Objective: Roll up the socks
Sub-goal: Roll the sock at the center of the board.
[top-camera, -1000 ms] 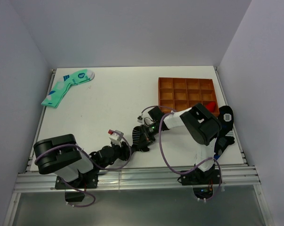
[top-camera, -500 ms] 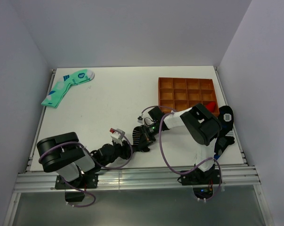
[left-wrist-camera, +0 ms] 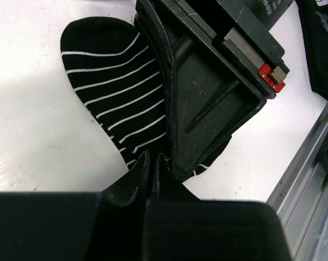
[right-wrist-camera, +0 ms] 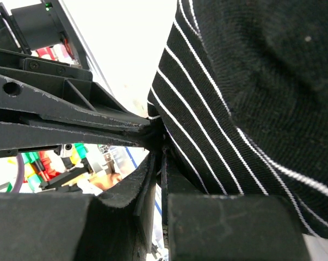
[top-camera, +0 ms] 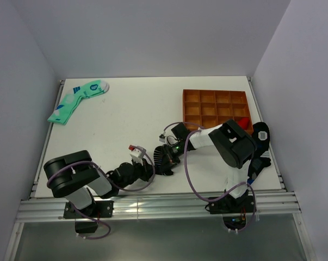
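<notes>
A black sock with thin white stripes lies on the white table near the front edge, between my two grippers. In the left wrist view the sock spreads to the upper left and my left gripper is shut on its near edge. The right gripper's black body lies right over the sock there. In the right wrist view the sock fills the right side and my right gripper is shut on its edge. From above, the left gripper and right gripper almost touch.
A pair of mint-green socks lies at the far left corner. An orange compartment tray stands at the right, with a red item in one cell. Another dark sock lies by the right edge beside the right arm.
My left arm has edged forward and right, bringing its gripper closer to the sock. The right arm and the sock have barely moved.
</notes>
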`<state>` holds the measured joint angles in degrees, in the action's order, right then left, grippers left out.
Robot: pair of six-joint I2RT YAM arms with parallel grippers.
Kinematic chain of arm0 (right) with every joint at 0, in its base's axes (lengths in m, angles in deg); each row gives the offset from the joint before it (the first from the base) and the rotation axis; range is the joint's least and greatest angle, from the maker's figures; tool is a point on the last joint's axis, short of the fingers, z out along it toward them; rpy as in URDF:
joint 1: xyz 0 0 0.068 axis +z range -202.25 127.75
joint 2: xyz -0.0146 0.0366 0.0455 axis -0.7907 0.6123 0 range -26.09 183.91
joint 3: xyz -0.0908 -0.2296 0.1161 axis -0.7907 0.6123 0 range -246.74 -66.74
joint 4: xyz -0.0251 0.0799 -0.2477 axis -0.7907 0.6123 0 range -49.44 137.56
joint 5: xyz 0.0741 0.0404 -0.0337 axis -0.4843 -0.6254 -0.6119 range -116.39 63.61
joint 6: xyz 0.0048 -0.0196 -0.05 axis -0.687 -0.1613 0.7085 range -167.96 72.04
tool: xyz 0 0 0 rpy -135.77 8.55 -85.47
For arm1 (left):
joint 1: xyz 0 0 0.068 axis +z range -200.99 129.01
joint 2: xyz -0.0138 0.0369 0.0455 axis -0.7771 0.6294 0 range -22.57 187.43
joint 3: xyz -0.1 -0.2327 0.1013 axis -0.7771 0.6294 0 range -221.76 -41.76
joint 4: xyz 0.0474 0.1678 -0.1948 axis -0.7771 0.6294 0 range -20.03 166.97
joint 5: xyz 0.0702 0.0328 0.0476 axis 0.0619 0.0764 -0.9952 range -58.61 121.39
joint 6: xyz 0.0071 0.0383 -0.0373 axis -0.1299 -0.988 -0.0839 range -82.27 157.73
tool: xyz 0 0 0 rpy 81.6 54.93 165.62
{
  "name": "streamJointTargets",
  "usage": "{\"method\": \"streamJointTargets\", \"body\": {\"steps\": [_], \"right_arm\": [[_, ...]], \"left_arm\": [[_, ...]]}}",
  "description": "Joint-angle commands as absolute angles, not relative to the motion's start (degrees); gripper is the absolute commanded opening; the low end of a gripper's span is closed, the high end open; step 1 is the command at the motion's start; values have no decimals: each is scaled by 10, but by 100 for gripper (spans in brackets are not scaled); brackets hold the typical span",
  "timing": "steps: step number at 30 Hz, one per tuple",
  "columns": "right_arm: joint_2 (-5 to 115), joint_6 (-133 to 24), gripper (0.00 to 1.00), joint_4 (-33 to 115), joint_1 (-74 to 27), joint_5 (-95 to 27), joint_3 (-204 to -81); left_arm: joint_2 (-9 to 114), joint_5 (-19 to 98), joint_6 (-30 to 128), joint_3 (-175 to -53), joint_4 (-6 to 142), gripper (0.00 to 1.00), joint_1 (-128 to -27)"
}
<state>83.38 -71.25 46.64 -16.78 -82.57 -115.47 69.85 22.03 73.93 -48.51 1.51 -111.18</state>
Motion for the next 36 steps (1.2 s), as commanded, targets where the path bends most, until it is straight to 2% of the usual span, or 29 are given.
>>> {"method": "streamJointTargets", "body": {"steps": [1, 4, 7, 11, 14, 22, 30, 33, 36], "right_arm": [[835, -685, 10, 498, -168, -715, -1130], [830, -690, 11, 493, -168, -690, -1124], [814, -698, 17, 488, -168, -638, -1119], [771, -714, 36, 457, -167, -588, -1095], [719, -726, 45, 426, -168, -560, -1076], [645, -774, 45, 311, -167, -519, -1020], [540, -797, 43, 179, -168, -512, -941], [505, -800, 41, 121, -169, -507, -906], [477, -796, 34, 48, -168, -516, -864]], "left_arm": [[706, 240, 744, -504, 45, 0, -1108], [699, 241, 758, -518, 101, 0, -1109], [686, 223, 776, -546, 165, 0, -1113], [666, 184, 819, -585, 320, 0, -1124], [665, 165, 852, -613, 414, 0, -1128], [692, 149, 910, -675, 565, 0, -1134], [708, 171, 930, -693, 614, 0, -1134], [703, 187, 931, -685, 614, 0, -1125], [699, 207, 929, -680, 619, 0, -1115]]}}
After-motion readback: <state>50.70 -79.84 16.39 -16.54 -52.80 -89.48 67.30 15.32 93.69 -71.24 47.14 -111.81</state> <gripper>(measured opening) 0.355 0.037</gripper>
